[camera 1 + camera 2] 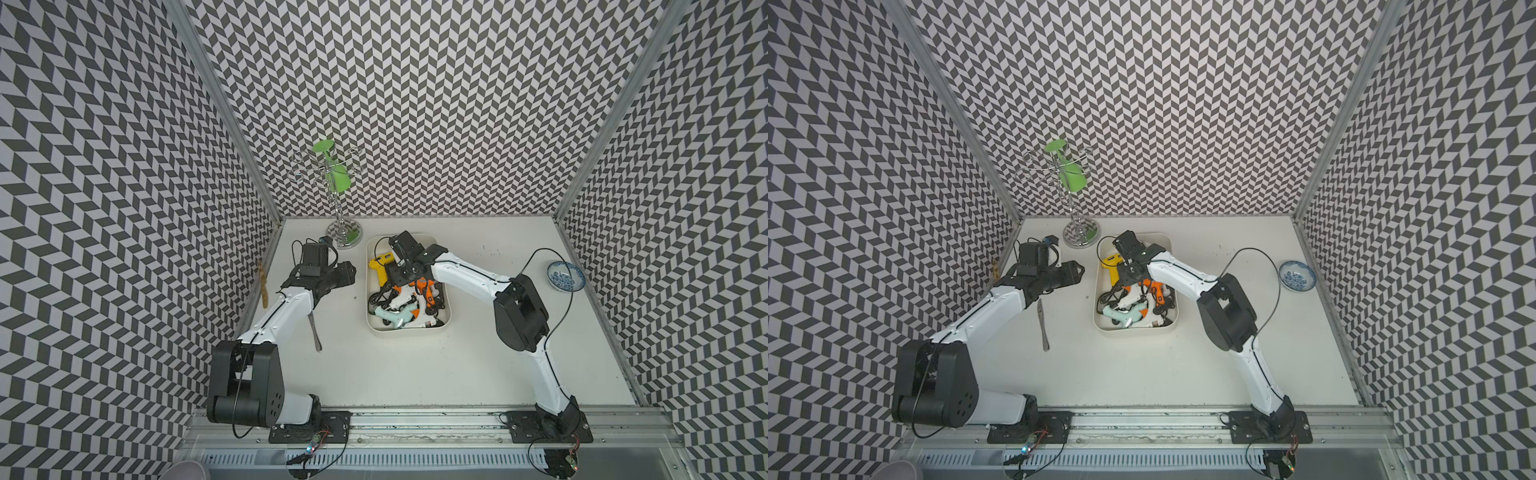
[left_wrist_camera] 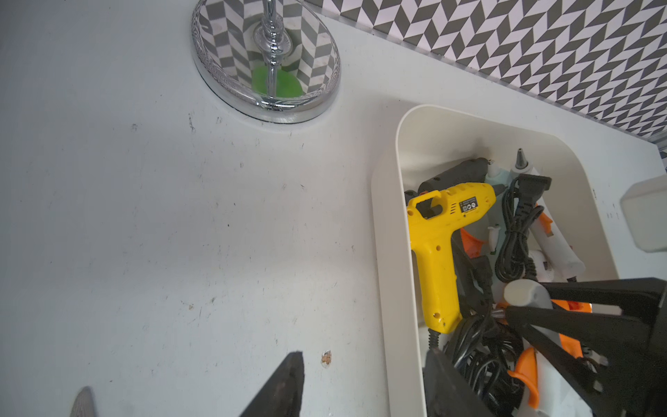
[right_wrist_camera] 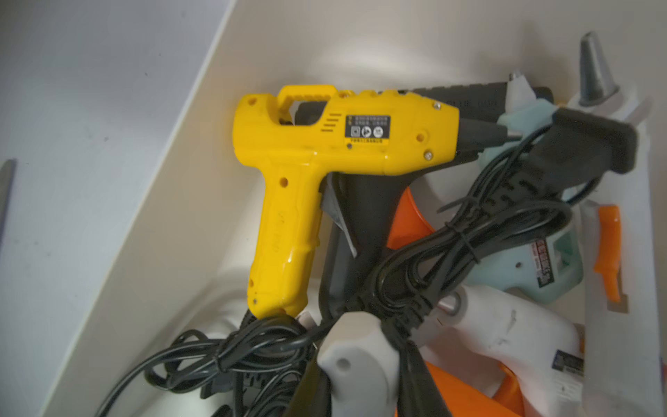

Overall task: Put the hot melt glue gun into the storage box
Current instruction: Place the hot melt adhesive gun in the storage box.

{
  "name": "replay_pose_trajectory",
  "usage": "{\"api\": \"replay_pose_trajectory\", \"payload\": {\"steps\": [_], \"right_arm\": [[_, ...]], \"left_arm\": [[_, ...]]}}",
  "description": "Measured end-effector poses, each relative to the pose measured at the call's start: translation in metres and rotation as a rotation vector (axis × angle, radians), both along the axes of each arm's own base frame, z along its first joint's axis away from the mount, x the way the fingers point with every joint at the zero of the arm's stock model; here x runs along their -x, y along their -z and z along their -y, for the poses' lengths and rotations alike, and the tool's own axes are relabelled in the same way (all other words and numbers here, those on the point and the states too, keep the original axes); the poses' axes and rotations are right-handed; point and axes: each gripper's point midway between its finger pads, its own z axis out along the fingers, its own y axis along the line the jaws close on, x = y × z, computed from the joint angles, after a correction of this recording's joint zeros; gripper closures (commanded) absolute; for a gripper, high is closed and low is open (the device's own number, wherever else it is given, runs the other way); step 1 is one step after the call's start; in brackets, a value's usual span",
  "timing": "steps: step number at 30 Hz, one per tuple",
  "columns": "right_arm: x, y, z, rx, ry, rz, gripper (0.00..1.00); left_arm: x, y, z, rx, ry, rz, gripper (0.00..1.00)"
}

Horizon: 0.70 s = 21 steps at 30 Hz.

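Note:
The cream-white storage box (image 1: 372, 322) (image 1: 1098, 320) holds several hot melt glue guns and tangled black cords, among them a yellow one (image 1: 380, 264) (image 3: 288, 202) and a teal one (image 1: 395, 316). My right gripper (image 3: 361, 364) reaches down into the box and is shut on the grey-white handle of a hot melt glue gun (image 3: 355, 346) (image 2: 523, 292); in both top views the arm hides that gun. My left gripper (image 2: 364, 382) (image 1: 345, 272) stands open and holds nothing. It hangs over the bare table, just left of the box.
A table knife (image 1: 314, 332) (image 1: 1043, 328) lies by the left arm. A chrome stand (image 1: 344, 235) (image 2: 267, 61) carrying a green goblet (image 1: 332, 174) stands behind the box's left corner. A blue-patterned bowl (image 1: 565, 276) sits far right. Patterned walls close three sides.

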Motion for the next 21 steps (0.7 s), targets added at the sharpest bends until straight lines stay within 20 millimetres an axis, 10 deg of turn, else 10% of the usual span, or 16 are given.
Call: {"api": "replay_pose_trajectory", "payload": {"steps": [10, 21], "right_arm": [[0.011, 0.021, -0.029, 0.022, -0.058, -0.004, 0.34], [-0.010, -0.038, -0.014, 0.037, -0.029, 0.130, 0.34]], "left_arm": [[0.000, 0.001, 0.002, 0.007, 0.008, -0.003, 0.42], [0.000, 0.001, 0.002, 0.007, 0.007, -0.004, 0.42]]}}
